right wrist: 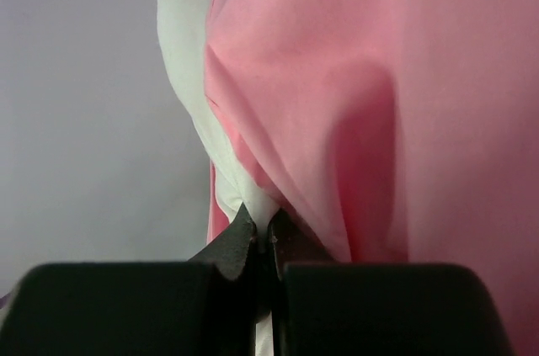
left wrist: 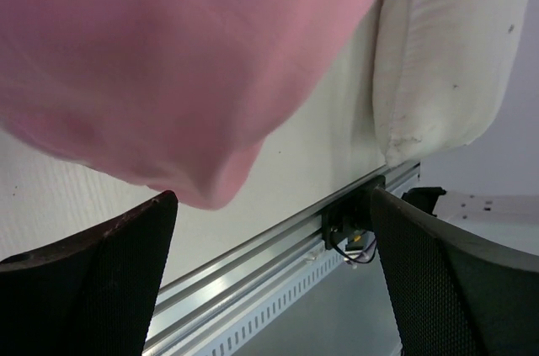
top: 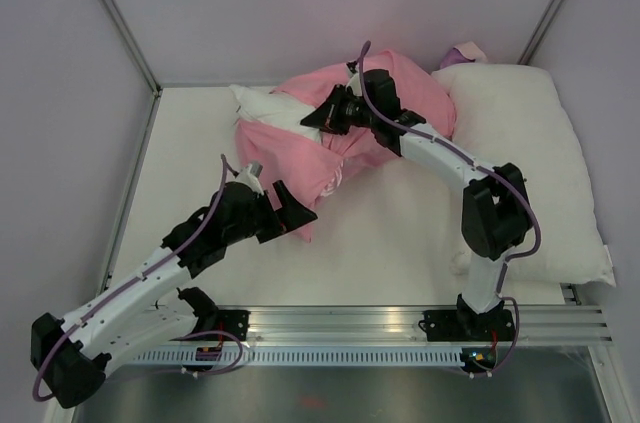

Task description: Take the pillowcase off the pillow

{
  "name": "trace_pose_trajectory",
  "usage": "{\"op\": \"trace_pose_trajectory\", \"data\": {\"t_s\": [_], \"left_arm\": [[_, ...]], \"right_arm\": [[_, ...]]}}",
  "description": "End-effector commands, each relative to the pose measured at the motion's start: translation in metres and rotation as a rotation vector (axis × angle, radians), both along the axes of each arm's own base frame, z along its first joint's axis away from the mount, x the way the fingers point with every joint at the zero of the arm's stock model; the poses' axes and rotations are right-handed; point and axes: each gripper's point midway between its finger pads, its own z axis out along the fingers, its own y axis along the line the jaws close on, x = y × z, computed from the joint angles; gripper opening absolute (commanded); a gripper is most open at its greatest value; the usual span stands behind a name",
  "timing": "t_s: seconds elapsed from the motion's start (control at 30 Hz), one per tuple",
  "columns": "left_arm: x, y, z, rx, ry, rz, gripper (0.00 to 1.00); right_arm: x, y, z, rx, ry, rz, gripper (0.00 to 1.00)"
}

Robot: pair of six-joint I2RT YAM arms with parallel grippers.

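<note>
The pink pillowcase (top: 292, 155) lies bunched at the back middle of the table, still around the pillow. The white pillow (top: 256, 107) sticks out of its left end. My right gripper (top: 314, 119) is shut on a fold of white pillow fabric (right wrist: 198, 78) at the case's mouth, with pink cloth (right wrist: 379, 103) draped just to its right. My left gripper (top: 293, 211) is open at the low hanging tip of the case. In the left wrist view the pink cloth (left wrist: 168, 61) hangs above the open left gripper (left wrist: 274, 194), with nothing between the fingers.
A second white pillow with small dark specks (top: 525, 158) lies along the right side and also shows in the left wrist view (left wrist: 442, 53). A metal rail (top: 400, 328) runs along the near edge. Grey walls enclose the table. A small purple item (top: 466, 51) sits at the back.
</note>
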Motion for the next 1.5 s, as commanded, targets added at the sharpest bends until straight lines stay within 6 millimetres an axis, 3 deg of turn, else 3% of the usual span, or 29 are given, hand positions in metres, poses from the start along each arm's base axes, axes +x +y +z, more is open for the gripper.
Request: {"op": "trace_pose_trajectory", "data": {"t_s": [0.0,0.13,0.3,0.4,0.47,0.5,0.53,0.6,0.63,0.77,0.9,1.0,1.07,1.27,1.47], "left_arm": [[0.018,-0.005,-0.009,0.084,-0.012,0.007,1.0],[0.02,-0.024,-0.027,0.099,0.043,-0.07,1.0],[0.031,-0.016,-0.032,0.118,0.022,0.008,1.0],[0.04,-0.014,-0.03,0.102,-0.019,0.047,1.0],[0.047,-0.01,-0.028,0.097,-0.06,0.088,0.93],[0.049,-0.008,-0.026,0.086,-0.081,0.103,0.86],[0.055,-0.005,-0.026,0.079,-0.112,0.134,0.62],[0.058,-0.001,-0.028,0.081,-0.127,0.158,0.31],[0.057,0.004,-0.033,0.097,-0.117,0.175,0.03],[0.038,0.006,-0.052,0.083,-0.068,0.144,0.02],[-0.004,0.004,-0.083,0.024,0.033,0.1,0.02],[-0.032,0.015,-0.118,0.055,0.107,0.09,0.02],[-0.041,0.022,-0.126,0.068,0.133,0.111,0.02],[-0.054,0.031,-0.133,0.108,0.15,0.133,0.02],[-0.069,0.034,-0.151,0.163,0.206,0.115,0.02]], "right_arm": [[0.01,-0.024,0.073,0.091,-0.174,-0.082,0.0],[0.006,-0.025,0.082,0.091,-0.19,-0.082,0.0],[0.001,-0.027,0.095,0.119,-0.203,-0.08,0.0],[-0.002,-0.03,0.091,0.124,-0.194,-0.087,0.0],[-0.005,-0.031,0.092,0.137,-0.191,-0.09,0.0],[-0.006,-0.031,0.095,0.152,-0.191,-0.091,0.0],[-0.007,-0.031,0.092,0.152,-0.185,-0.09,0.0],[-0.009,-0.032,0.095,0.154,-0.194,-0.089,0.0],[-0.01,-0.033,0.097,0.153,-0.198,-0.09,0.0],[-0.006,-0.034,0.099,0.116,-0.215,-0.1,0.01],[0.003,-0.028,0.105,0.121,-0.225,-0.084,0.0],[0.018,-0.025,0.118,0.154,-0.234,-0.111,0.0],[0.033,-0.031,0.13,0.194,-0.234,-0.162,0.0],[0.068,-0.072,0.152,0.339,-0.204,-0.319,0.0],[0.107,-0.106,0.159,0.448,-0.157,-0.389,0.0]]}}
